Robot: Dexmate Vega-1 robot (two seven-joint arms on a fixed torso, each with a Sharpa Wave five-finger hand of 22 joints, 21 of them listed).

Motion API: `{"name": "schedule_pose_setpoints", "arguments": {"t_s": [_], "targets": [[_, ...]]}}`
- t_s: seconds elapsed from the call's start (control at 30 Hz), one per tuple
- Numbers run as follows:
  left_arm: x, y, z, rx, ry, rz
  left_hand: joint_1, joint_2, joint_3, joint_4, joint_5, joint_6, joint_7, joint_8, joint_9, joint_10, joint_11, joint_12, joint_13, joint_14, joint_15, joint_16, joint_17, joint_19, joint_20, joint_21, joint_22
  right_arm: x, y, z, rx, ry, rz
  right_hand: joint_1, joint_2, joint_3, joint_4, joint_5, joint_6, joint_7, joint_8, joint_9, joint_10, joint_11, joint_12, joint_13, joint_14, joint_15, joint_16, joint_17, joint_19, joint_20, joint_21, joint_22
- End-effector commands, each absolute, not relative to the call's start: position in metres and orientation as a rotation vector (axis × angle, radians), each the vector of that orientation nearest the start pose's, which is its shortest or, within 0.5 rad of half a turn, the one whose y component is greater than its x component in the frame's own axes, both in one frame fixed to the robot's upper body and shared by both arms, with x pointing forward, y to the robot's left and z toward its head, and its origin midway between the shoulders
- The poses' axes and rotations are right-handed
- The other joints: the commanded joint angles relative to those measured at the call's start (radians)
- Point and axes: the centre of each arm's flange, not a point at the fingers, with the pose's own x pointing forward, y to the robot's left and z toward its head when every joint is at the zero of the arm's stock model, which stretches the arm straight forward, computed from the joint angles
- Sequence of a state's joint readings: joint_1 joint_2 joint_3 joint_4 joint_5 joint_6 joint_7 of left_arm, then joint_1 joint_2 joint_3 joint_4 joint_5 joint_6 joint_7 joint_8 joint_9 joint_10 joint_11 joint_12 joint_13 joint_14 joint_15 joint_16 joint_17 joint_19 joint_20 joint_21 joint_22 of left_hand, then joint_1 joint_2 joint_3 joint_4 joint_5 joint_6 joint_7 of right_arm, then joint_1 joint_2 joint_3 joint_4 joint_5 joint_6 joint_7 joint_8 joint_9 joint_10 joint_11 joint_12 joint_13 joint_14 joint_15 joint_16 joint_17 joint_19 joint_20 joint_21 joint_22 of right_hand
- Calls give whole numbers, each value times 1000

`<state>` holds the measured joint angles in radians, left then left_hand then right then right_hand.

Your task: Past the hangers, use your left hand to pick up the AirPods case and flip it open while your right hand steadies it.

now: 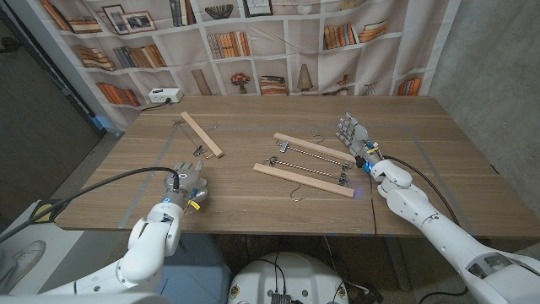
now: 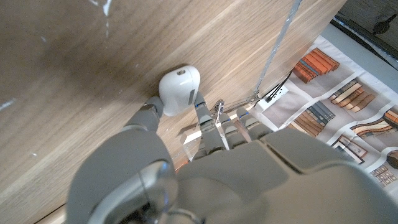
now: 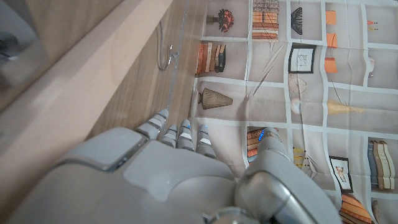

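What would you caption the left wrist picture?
Left hand closing on the white AirPods case between thumb and finger on the wooden table.

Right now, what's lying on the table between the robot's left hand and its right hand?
In the head view, two wooden hangers with metal clips lie between the left hand and the right hand. A third hanger lies apart, beyond the left hand.

On the table (image 1: 253, 203), two hangers (image 1: 305, 165) are laid side by side near the middle, and a third hanger (image 1: 202, 135) is placed toward the far left corner. The AirPods case (image 2: 180, 89) is between the fingers of the left hand (image 1: 187, 184) near the front left edge. The right hand (image 1: 354, 139) is positioned just right of the two hangers. A power strip (image 1: 164, 95) is set behind the far left corner.
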<state>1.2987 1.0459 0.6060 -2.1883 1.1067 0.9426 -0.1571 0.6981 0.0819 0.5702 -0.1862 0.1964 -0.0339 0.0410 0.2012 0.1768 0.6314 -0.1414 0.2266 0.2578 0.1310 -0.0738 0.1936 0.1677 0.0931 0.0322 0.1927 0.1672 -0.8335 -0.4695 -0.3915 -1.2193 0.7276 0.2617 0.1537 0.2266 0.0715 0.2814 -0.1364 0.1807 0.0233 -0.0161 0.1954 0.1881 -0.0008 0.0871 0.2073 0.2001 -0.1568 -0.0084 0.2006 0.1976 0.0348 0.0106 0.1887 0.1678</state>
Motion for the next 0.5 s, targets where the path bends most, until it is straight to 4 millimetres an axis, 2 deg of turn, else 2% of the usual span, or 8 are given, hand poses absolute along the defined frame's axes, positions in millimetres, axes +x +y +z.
{"name": "schedule_pose_setpoints", "arguments": {"t_s": [0.03, 0.2, 0.3, 0.5], "targets": [[484, 286, -125, 1839, -151, 383, 48, -4, 23, -5, 0, 13, -2, 4, 3, 39, -24, 14, 1, 30, -14, 9, 4, 13, 2, 2, 3, 667, -277, -63, 131, -502, 311, 0, 10, 0, 5, -3, 4, -8, 3, 5, 1, -4, 2, 0, -5, -3, 1, 3, -1, 2, -1, 1], [483, 284, -126, 1834, -191, 397, 115, -18, 43, -4, -3, 29, -13, 5, 4, 91, -55, 36, 12, 79, -25, 14, 5, 26, 7, 2, 3, 667, -279, -64, 134, -503, 309, 0, 11, 0, 5, -3, 4, -8, 3, 5, 0, -6, 1, 0, -5, -3, 1, 3, -1, 2, -1, 1], [482, 284, -126, 1811, -214, 403, 152, -17, 53, -4, -3, 36, -9, 4, 5, 102, -62, 47, 23, 108, -42, 16, 7, 39, 11, 4, 3, 667, -281, -63, 137, -505, 307, -1, 12, 0, 6, -3, 5, -8, 3, 5, 0, -5, 2, 0, -5, -4, 1, 3, -2, 2, -1, 1], [481, 286, -124, 1734, -240, 389, 198, -17, 57, -4, -2, 40, -7, 2, 5, 123, -73, 67, 39, 139, -54, 17, 8, 55, 20, 6, 3, 667, -282, -63, 141, -506, 304, -3, 12, -1, 7, -3, 7, -9, 4, 5, 1, -4, 2, 1, -5, -4, 2, 3, -2, 4, -1, 1]]}}
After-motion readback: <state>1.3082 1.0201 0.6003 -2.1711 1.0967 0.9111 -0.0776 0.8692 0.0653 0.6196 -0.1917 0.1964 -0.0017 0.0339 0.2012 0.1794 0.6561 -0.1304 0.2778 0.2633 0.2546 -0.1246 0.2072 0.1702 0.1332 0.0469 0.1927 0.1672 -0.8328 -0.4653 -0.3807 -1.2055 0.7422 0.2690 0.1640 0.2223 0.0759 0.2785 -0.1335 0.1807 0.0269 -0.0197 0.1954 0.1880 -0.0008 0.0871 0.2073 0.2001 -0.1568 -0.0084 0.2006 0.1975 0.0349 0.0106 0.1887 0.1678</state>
